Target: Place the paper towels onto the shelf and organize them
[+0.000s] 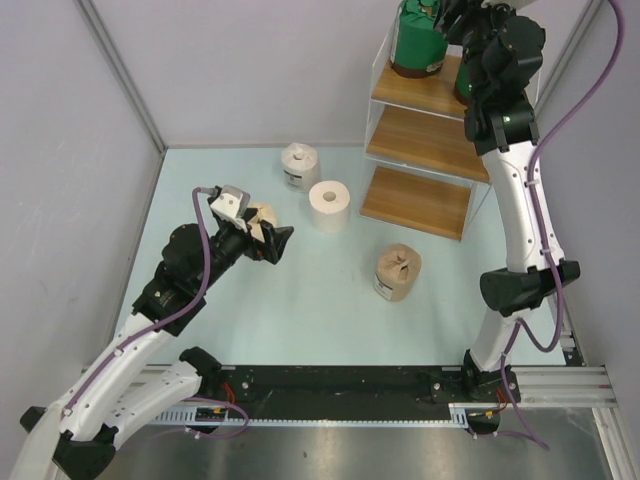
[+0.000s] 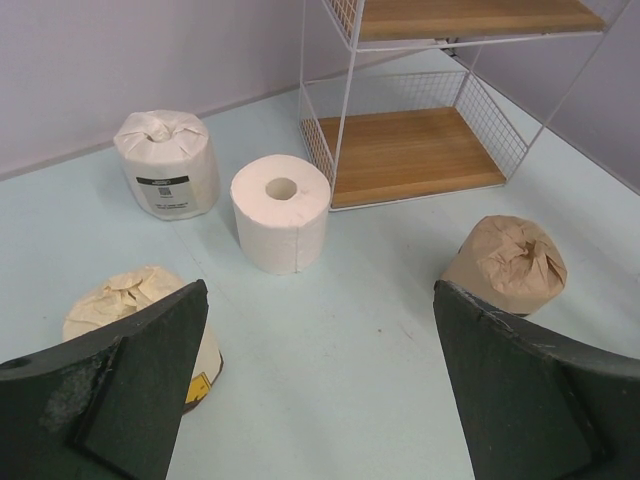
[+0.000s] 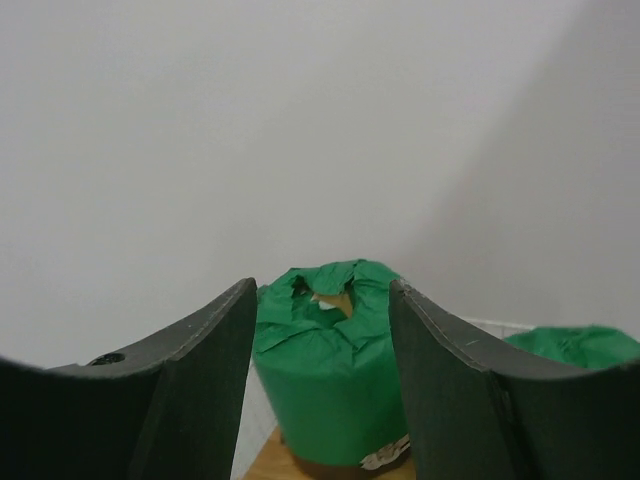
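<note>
Farthest left, the left gripper (image 2: 320, 300) hangs well above the pale table (image 1: 300, 320) with its jaws spread wide and nothing between them. The overhead view nearly hides the cream roll (image 2: 125, 300) behind this gripper. The left wrist view shows it plainly, standing upright just beyond the left finger (image 2: 140, 390), its twisted wrap on top. Next come the white-wrapped roll (image 1: 299, 165), upright near the back wall with its label facing the left wrist camera, and the bare white roll (image 1: 329, 205) beside it, on end with its core hole facing up. The tan roll (image 1: 398, 272) stands further right and nearer the arms, also upright, in front of the shelf (image 1: 415, 200). From above, the shelf's two lower boards are bare. On its top board stands a green roll (image 1: 417, 40), axis vertical. The right arm mostly covers a second green roll (image 3: 575, 345) in the overhead view, but the right wrist view shows it beside the first. That view also shows the right gripper (image 3: 322, 290) with its jaws apart and the first green roll beyond their tips. Whether they touch the wrap cannot be told.
</note>
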